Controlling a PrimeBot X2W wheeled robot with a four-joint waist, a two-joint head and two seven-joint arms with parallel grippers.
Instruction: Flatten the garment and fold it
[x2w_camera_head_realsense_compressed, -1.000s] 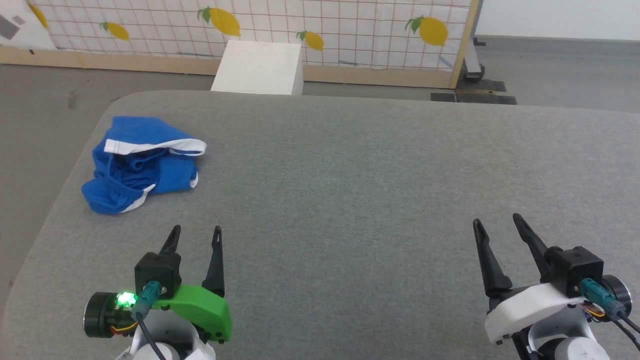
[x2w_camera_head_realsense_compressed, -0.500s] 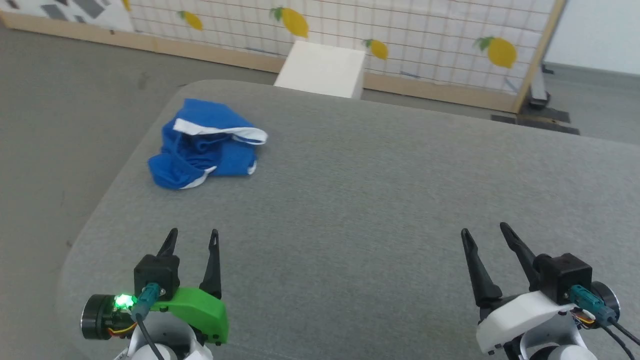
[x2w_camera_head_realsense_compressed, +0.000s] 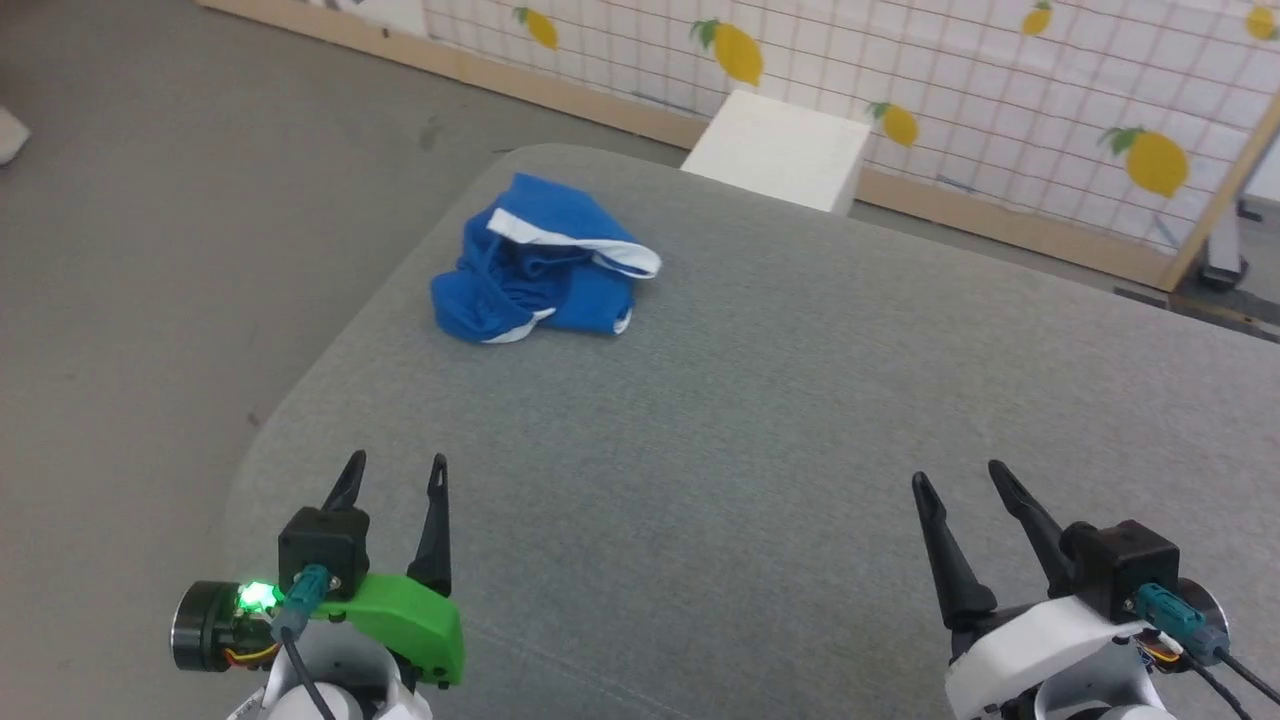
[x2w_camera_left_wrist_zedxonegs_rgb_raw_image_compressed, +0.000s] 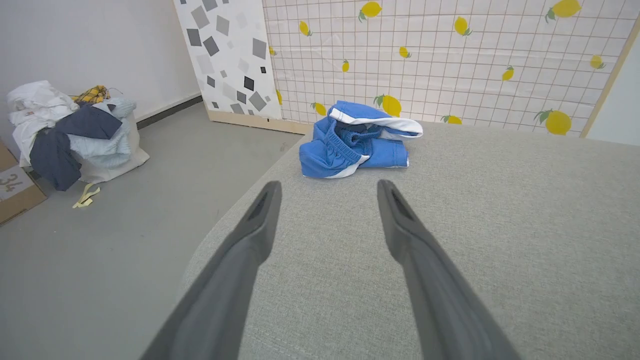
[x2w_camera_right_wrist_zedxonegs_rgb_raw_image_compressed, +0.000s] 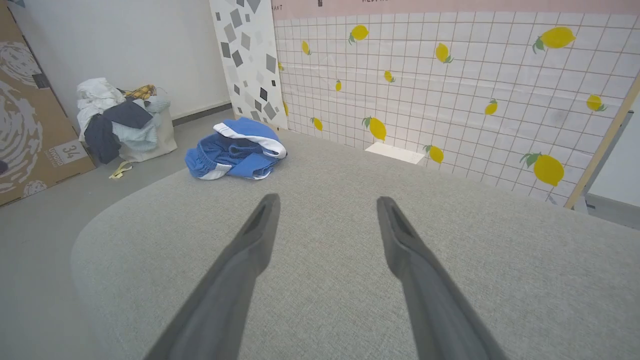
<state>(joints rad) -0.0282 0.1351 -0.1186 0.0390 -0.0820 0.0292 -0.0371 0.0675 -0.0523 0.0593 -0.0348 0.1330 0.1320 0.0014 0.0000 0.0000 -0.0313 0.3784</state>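
Royal-blue soft shorts (x2w_camera_head_realsense_compressed: 545, 265), white-trimmed, are lying crumpled near the far left corner of the grey fabric desk (x2w_camera_head_realsense_compressed: 750, 450). My left pincer (x2w_camera_head_realsense_compressed: 397, 458) and right pincer (x2w_camera_head_realsense_compressed: 957, 472) are hovering open and empty, well apart from them. I am judging flattening unstarted, with a reach to the shorts coming next.

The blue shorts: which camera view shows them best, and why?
The left wrist view: the shorts lie crumpled straight ahead, largest and most detailed. The head view shows them smaller, from above; the right wrist view, smaller and off to the left.
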